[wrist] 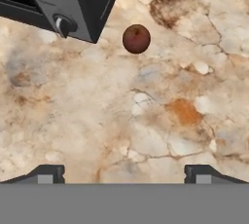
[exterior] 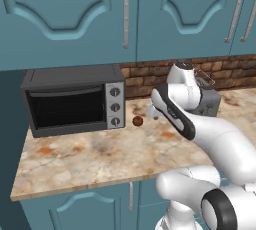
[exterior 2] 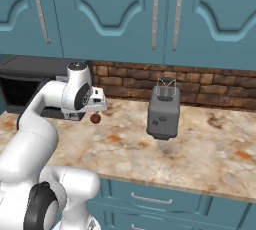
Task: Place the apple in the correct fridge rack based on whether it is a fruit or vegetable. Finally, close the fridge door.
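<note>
Hovering wide open above the table (exterior: pixel 100 159), the gripper (wrist: pixel 124 172) has yet to grasp the apple (wrist: pixel 136 38) (racking and door-closing remain).

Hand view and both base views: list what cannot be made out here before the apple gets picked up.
- Toaster oven: the hand view's top edge cuts it to a corner with a knob; in the right base view the arm covers its right part.
- Toaster: in the left base view the arm hides its left part.
- Gripper, open: the fingertips' lower parts are cut off at the hand view's bottom.
- Apple: its far side.
</note>
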